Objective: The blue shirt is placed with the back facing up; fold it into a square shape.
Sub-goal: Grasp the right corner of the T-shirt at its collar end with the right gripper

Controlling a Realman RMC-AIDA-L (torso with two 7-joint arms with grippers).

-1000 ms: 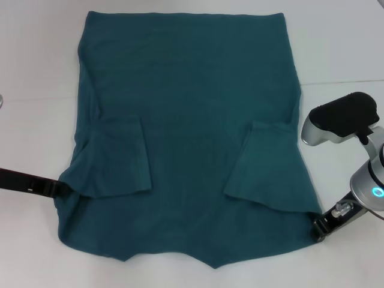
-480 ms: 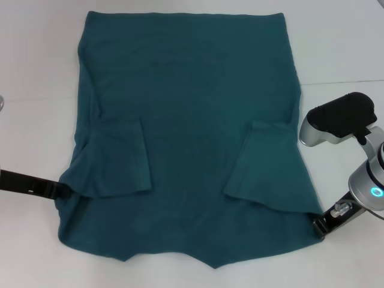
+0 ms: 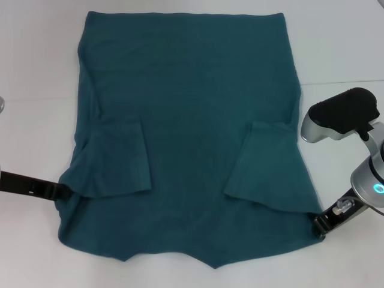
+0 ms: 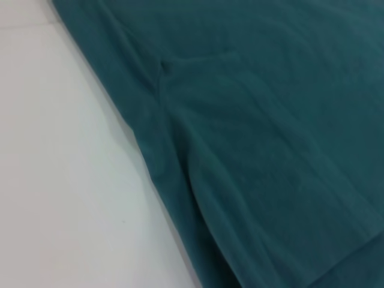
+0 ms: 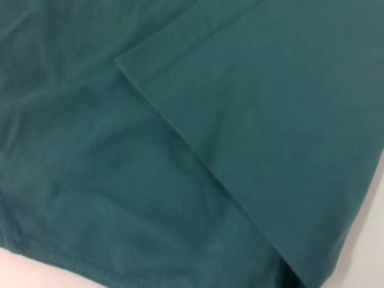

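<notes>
A: Lying flat on the white table (image 3: pixel 36 60), the blue shirt (image 3: pixel 186 108) takes up most of the head view, plain side up, hem at the far edge and shoulders nearest the robot. No lettering shows anywhere.

B: And the sleeves?

A: Both are already turned in over the body. The left sleeve (image 3: pixel 117 157) and the right sleeve (image 3: pixel 267 168) sit as darker-edged flaps, which narrows the shirt toward a rectangle. I judge that is why they lie that way: a square needs straight sides first.

B: Where are the arms?

A: The left gripper (image 3: pixel 59 191) meets the cloth at the near left corner, just below the folded sleeve. The right gripper (image 3: pixel 318 227) meets it at the near right corner. Both sit low, at table level, at matching spots on opposite edges.

B: Clamped on the fabric?

A: I cannot tell for either one. The fingertips are hidden where they meet the cloth, and neither wrist view shows its own fingers, only teal fabric, a sleeve hem and a strip of table.

B: Why those corners?

A: My guess is the shoulder end is meant to be lifted and carried toward the hem. Taking both corners together would keep the fold line straight and stop the sleeves slipping out.
</notes>
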